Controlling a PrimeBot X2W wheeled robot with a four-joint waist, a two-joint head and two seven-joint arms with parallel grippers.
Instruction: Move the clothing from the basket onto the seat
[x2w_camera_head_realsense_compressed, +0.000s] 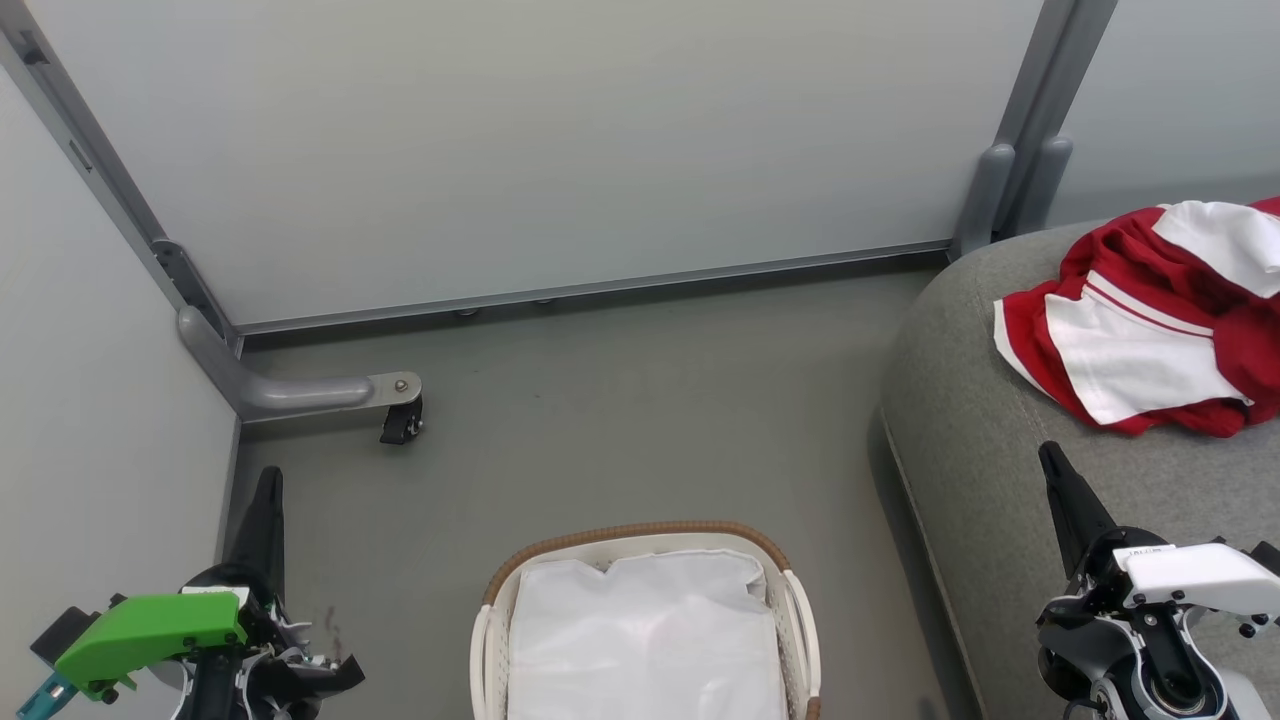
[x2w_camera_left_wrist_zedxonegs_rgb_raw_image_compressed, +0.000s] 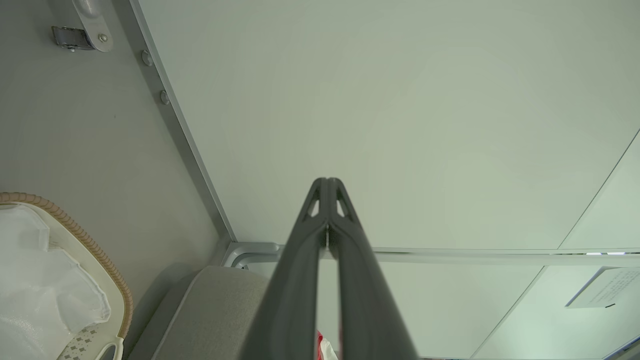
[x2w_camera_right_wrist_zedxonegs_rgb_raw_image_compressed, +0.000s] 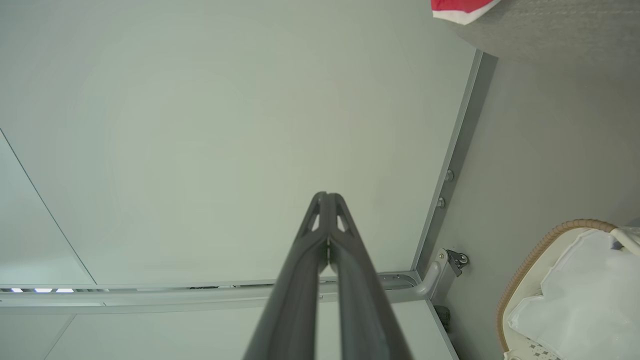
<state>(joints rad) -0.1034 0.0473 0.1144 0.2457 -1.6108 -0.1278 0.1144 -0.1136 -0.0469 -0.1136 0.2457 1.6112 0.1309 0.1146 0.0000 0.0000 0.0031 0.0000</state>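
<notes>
In the head view we find the clothing (x2w_camera_head_realsense_compressed: 1150, 320) heaped at about three o'clock, red with white panels, lying on the seat (x2w_camera_head_realsense_compressed: 960, 470), whose rounded grey corner runs down towards five o'clock. The basket (x2w_camera_head_realsense_compressed: 640, 532) stands on the floor (x2w_camera_head_realsense_compressed: 650, 400) at six o'clock, well apart from the garments; inside it we see its white liner (x2w_camera_head_realsense_compressed: 645, 640). The left gripper (x2w_camera_head_realsense_compressed: 268, 478) sits at eight o'clock, beside the basket and not touching it, its two dark fingers pressed together and holding nothing. The right gripper (x2w_camera_head_realsense_compressed: 1046, 452) is at four o'clock, over the seat's front edge, likewise closed and empty; both wrist views show the tips meeting. At nine o'clock a caster wheel (x2w_camera_head_realsense_compressed: 402, 422) on a grey bracket rests on the floor below the pale partition panels (x2w_camera_head_realsense_compressed: 560, 150). In the left wrist view a red and white sliver shows low between the finger shafts. It is probably the clothing, though too little is visible for us to be sure.
</notes>
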